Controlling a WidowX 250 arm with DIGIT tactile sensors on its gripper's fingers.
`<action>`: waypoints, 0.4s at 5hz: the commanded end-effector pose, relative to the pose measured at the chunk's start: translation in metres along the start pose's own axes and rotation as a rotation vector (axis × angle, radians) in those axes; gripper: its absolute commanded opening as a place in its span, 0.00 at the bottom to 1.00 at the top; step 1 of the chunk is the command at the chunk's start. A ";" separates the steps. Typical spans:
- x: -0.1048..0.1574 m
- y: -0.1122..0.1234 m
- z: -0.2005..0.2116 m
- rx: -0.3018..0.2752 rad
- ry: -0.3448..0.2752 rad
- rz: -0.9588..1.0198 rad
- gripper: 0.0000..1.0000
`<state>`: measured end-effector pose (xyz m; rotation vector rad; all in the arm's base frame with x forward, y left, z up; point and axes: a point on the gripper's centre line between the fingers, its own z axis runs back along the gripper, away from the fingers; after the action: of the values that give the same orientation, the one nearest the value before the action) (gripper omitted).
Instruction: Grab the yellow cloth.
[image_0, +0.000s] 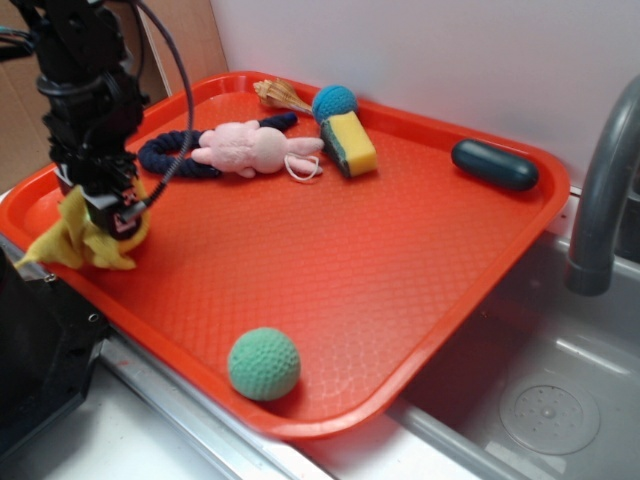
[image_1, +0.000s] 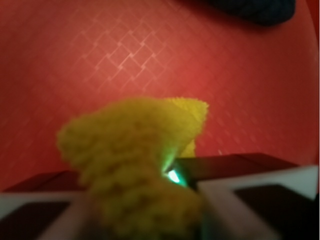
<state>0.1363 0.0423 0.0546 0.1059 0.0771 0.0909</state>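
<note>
The cloth hangs bunched at the tray's left rim, pinched between the closed-in fingers of the gripper; the wrist view shows fabric filling the gap. Elsewhere on the tray: plush, sponge, green ball near the front rim.

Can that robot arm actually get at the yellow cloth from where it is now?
Yes, it seems so: the pincer already looks closed on the yellow cloth at the left edge of the red tray. In the wrist view the cloth bunches between its fingers, with nothing in the way.
</note>
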 end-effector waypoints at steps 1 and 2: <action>0.015 -0.041 0.112 0.042 -0.218 0.015 0.00; 0.019 -0.031 0.163 -0.104 -0.252 0.121 0.00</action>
<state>0.1717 -0.0036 0.2030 0.0264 -0.1513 0.2106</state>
